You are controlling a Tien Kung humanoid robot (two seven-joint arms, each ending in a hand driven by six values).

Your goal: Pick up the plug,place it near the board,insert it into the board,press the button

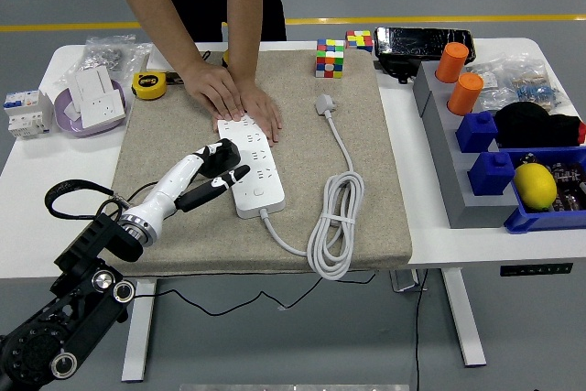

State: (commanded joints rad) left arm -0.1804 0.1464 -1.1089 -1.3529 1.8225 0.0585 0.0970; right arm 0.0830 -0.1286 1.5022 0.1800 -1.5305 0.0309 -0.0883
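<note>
The white power strip (257,174) lies lengthwise on the beige mat (385,180). My left hand (222,168) rests at the strip's left edge, fingers spread and holding nothing, with one fingertip (241,172) lying on the strip's top. A person at the far side presses both hands (240,101) down on the strip's far end. The white plug (325,103) lies free on the mat to the right of the strip. Its cable runs down into a coil (336,226) and back to the strip's near end. My right arm is out of view.
Two colour cubes (330,57) stand at the mat's far edge, with a yellow tape measure (148,85) to their left. A purple bowl with white sockets (92,103) stands far left. Grey and blue bins (485,171) with orange cylinders and a lemon (536,185) fill the right side.
</note>
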